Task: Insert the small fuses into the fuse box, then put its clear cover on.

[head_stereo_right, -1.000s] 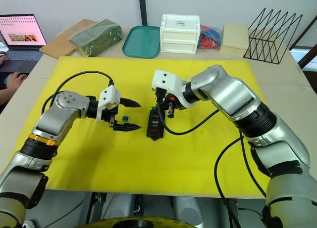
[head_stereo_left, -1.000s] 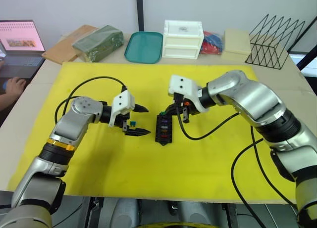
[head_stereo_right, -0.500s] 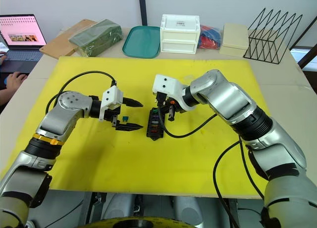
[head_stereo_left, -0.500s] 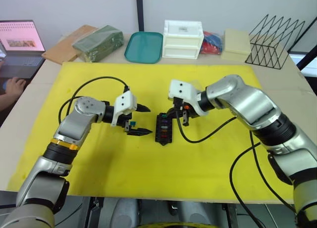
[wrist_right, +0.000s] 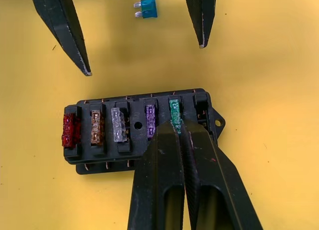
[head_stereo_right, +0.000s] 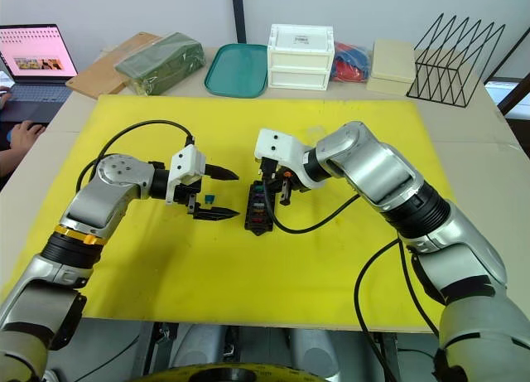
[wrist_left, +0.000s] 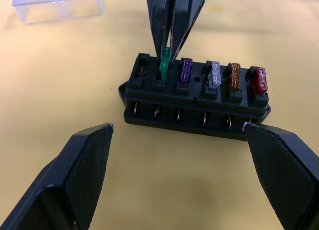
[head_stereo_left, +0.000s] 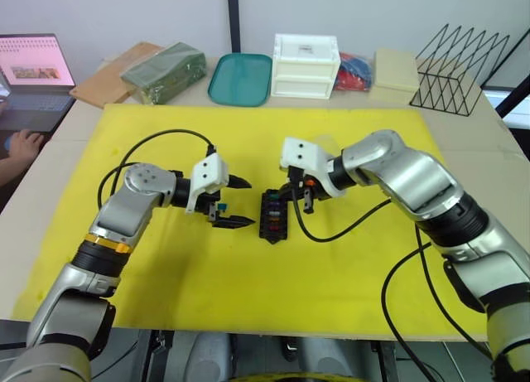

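Right gripper (wrist_right: pixel 175 127) pinches the green fuse (wrist_left: pixel 164 65) at the fuse box (head_stereo_left: pixel 272 215). Left gripper (head_stereo_left: pixel 236 201) hovers beside it, its 2 fingers spread wide.

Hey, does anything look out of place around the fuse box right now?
Only the teal fuse, lying loose on the yellow mat away from the fuse box; one end slot is still empty. The right gripper pinches the green fuse.

We see a black fuse box (wrist_right: pixel 139 130) holding red (wrist_right: pixel 69 130), orange (wrist_right: pixel 96 126), clear grey (wrist_right: pixel 118 125), purple (wrist_right: pixel 150 121) and green fuses (wrist_right: pixel 175 115); a teal fuse (wrist_right: pixel 146 8) lies on the yellow mat (wrist_right: pixel 279 90).
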You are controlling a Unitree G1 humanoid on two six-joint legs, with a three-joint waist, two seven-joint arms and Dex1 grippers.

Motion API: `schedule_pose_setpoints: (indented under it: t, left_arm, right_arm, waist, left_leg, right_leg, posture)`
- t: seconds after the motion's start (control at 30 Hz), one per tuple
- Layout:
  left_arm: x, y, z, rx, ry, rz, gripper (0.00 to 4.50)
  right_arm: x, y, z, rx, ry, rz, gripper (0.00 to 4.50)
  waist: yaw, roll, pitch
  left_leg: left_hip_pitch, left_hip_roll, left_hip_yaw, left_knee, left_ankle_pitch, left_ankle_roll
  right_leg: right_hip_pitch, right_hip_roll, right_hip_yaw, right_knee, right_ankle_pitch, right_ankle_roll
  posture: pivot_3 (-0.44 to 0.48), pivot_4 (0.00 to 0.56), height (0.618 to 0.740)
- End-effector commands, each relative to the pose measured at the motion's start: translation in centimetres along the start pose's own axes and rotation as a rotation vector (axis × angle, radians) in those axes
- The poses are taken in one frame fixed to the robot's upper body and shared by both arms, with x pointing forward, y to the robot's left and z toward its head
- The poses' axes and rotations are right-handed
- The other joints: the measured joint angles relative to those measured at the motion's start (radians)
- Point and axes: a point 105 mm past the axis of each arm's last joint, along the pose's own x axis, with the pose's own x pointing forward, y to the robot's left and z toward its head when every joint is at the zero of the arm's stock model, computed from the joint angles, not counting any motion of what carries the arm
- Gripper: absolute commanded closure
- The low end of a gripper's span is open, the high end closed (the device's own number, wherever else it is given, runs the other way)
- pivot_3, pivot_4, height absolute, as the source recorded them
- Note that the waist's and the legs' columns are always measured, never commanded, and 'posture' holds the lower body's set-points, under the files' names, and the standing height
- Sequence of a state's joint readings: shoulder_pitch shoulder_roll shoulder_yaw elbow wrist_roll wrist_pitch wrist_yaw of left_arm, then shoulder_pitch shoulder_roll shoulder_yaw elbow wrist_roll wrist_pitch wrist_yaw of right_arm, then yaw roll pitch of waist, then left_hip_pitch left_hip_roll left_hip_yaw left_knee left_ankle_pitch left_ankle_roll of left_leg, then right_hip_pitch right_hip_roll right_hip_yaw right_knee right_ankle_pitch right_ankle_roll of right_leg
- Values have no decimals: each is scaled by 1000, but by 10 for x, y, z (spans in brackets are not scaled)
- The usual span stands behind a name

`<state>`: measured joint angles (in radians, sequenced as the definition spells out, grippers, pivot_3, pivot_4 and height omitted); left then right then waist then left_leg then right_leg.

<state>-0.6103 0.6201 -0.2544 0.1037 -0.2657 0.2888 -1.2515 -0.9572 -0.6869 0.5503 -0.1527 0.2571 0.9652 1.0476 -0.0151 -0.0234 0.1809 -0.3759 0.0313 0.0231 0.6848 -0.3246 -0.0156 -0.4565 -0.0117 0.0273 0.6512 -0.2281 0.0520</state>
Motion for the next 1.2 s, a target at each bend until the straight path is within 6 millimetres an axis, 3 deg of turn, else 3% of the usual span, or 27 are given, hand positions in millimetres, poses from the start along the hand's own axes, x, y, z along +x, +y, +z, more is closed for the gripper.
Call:
schedule_pose_setpoints:
  t: [0.03, 0.93, 1.2]
  left_arm:
    - [-3, 2, 11, 42, -28, 21, 42]
    - [-1, -2, 12, 54, -24, -5, 42]
    - [0, -3, 12, 57, -27, -7, 42]
  right_arm:
    - [-2, -1, 4, -26, -13, -21, 4500]
    - [-9, -2, 19, -26, -37, -47, 4500]
    - [-6, -4, 13, -15, -17, -59, 4500]
  waist:
    - [0, 0, 0]
    - [0, 0, 0]
    - [0, 0, 0]
  left_leg:
    - [0, 0, 0, 0, 0, 0]
    - [0, 0, 0, 0, 0, 0]
    - [0, 0, 0, 0, 0, 0]
  right_leg:
    - [0, 0, 0, 0, 0, 0]
    - [0, 0, 0, 0, 0, 0]
    - [0, 0, 0, 1, 0, 0]
  posture:
    - [0, 150, 740]
    - [0, 150, 740]
    - [0, 150, 740]
